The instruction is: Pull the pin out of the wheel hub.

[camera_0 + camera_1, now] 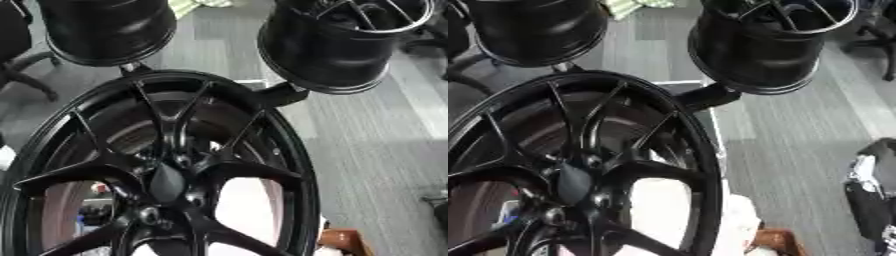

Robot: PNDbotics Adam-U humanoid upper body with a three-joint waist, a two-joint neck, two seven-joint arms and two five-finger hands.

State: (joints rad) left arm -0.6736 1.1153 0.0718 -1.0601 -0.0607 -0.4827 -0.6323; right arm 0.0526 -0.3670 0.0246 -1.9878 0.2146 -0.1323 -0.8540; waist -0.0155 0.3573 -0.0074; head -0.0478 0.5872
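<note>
So the wheel hub [166, 182] sits low and left, a glossy black alloy with thin forked spokes meeting at a smooth centre cap, bolt holes ringed round it. I honestly can't pick out the pin among them. Only one hand shows, at the right edge, and open or closed, can't tell, nor which is nearer. Two more black rims [337, 40] hang behind, over grey floor [385, 150]

There are three black wheels, one big wheel hub [166, 185] up close with thin spokes and two more wheels, one [105, 30] at the top left and one [337, 45] at the top right, plus one robot hand [872, 200] at the right edge
</note>
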